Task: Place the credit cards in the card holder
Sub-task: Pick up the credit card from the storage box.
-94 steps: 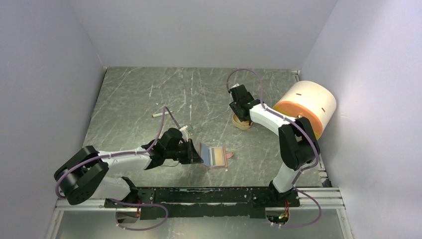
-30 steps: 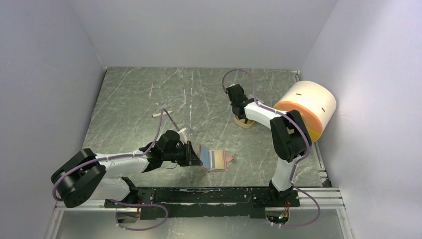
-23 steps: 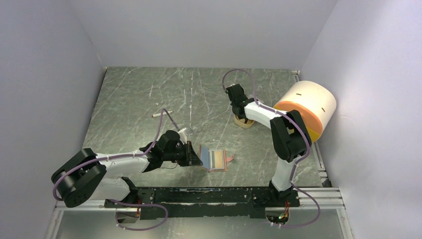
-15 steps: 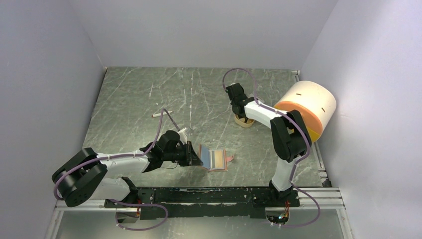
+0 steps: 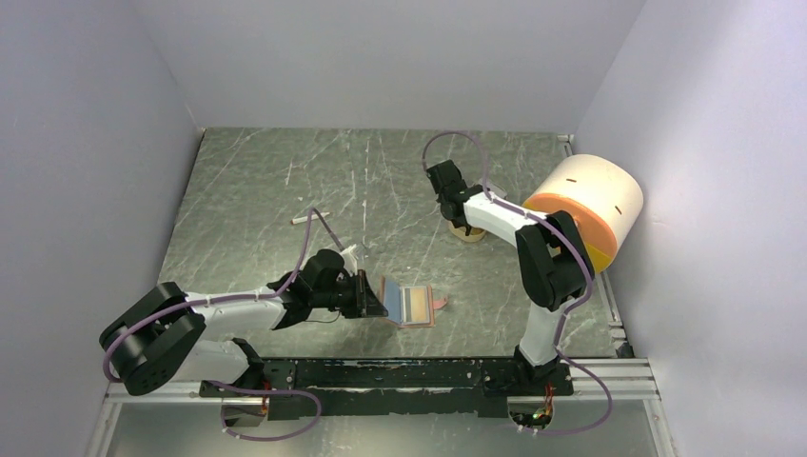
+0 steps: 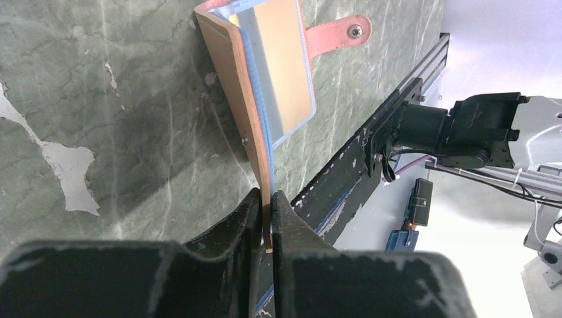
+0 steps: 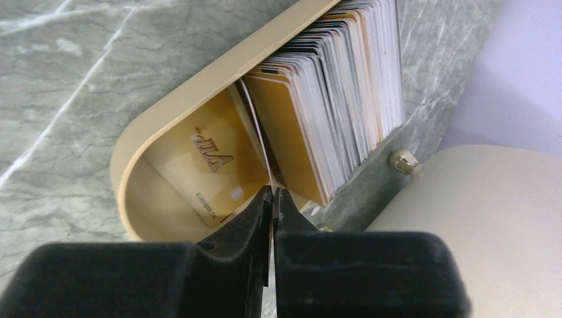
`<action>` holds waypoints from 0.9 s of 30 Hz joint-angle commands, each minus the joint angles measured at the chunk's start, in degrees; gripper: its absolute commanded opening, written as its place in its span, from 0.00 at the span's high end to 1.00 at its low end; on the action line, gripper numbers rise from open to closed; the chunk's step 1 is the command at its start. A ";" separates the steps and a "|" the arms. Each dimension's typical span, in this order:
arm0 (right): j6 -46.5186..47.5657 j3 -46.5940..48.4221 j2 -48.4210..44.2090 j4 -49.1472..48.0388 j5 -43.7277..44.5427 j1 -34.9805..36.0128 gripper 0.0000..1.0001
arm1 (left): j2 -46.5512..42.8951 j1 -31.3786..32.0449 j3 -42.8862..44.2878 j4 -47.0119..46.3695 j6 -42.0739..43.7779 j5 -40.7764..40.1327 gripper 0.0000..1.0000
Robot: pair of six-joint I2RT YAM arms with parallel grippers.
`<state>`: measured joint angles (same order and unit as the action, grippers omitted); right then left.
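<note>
No change across the grey marbled table [image 5: 257, 181] save at the right arm. Against the right wall, unmoved, the cream-and-orange cylinder [image 5: 585, 195]. Left gripper [image 6: 266, 205] clamped as before on the raised cover of the card holder [image 6: 228, 93], lying open at the table's near middle, with an orange-yellow card [image 6: 285, 66] in its sleeve. Right gripper [image 7: 272, 195] edged slightly further left over the tan tray [image 7: 166, 112], pinched onto one thin card [image 7: 254, 131] beside the packed credit cards [image 7: 344, 86]. From above, most of the tray hidden under the wrist. Gripped card's face impossible to make out.
</note>
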<state>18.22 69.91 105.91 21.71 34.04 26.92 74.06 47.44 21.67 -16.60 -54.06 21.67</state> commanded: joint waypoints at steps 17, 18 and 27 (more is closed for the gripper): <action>-12.23 1.84 -9.05 12.32 -0.09 1.78 1.00 | 0.70 -0.21 -0.46 2.10 -3.07 -2.32 0.76; -13.17 1.44 -10.07 12.58 -0.16 1.82 1.00 | 0.69 -0.24 -0.74 1.46 -3.52 -2.26 0.76; -21.82 0.04 -21.77 13.82 -9.37 2.89 1.00 | 1.28 -0.24 -1.82 1.06 -5.98 -3.97 0.80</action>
<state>1.89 70.65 90.63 34.89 30.59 28.88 74.54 47.44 20.05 -14.24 -58.81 19.05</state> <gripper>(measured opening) 0.010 0.233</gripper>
